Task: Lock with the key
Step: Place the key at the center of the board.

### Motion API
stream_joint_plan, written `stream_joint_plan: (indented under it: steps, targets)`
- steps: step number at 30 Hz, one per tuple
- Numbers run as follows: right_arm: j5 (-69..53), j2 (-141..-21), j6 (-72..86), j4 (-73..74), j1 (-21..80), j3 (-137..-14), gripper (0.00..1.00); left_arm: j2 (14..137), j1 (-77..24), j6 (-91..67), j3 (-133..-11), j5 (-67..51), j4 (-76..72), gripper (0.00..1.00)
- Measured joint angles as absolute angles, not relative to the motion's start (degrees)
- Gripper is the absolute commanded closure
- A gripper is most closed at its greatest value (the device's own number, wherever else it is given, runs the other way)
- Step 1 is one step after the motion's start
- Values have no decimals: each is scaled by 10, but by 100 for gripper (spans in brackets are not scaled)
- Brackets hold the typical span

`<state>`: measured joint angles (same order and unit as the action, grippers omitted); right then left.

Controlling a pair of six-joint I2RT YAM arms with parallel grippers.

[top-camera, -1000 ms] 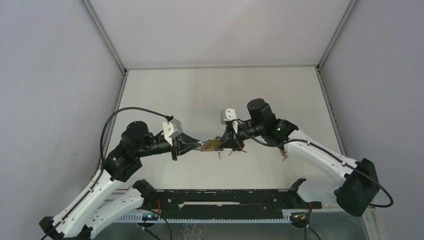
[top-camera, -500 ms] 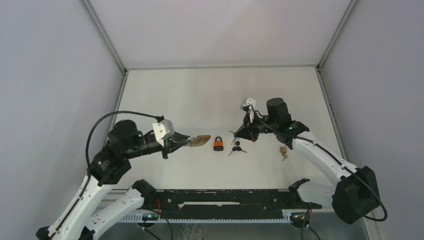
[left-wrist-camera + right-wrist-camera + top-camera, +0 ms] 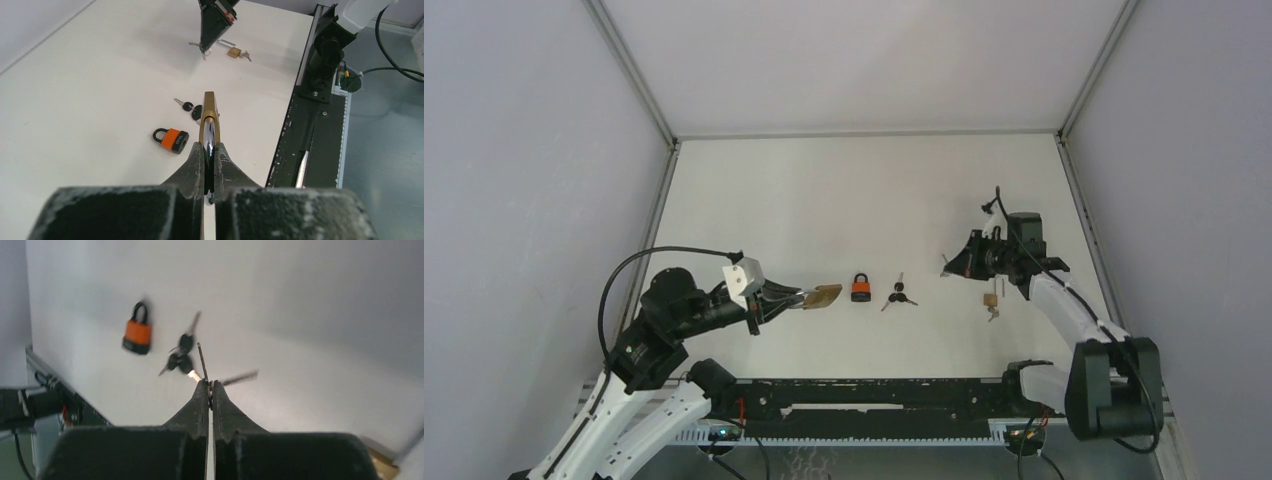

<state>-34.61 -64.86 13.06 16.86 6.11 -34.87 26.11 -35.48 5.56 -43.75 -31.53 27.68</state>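
White tabletop (image 3: 824, 190) between pale grey walls (image 3: 514, 150) is what I see over my two arms. My left claw (image 3: 209, 150) is clamped tight on the shiny shackle of a brass padlock (image 3: 209, 112). The padlock sticks out edge-on past the fingertips, held above the tabletop. Just beyond it, a little to the left, an orange padlock (image 3: 171, 140) lies flat, with a bunch of black-headed keys (image 3: 190, 106) beside it. Farther out, my right claw (image 3: 209, 386) is pinched shut on a small silver key (image 3: 240, 377) (blurred in the wrist view, so I can't tell how many hang there). That key is well apart from the brass padlock. Near the right claw, a small brass lock (image 3: 990, 299) lies on the tabletop.
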Motion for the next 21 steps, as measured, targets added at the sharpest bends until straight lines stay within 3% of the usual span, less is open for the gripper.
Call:
stream_joint_plan:
  steps: [7, 21]
  targets:
    - [-341, -799, 151, 124, -41, -357, 100, 234, -355, 28, -420, -314, 270, 100]
    - [-320, -988, 158, 114, -58, -496, 100, 222, -355, 23, -420, -311, 250, 100]
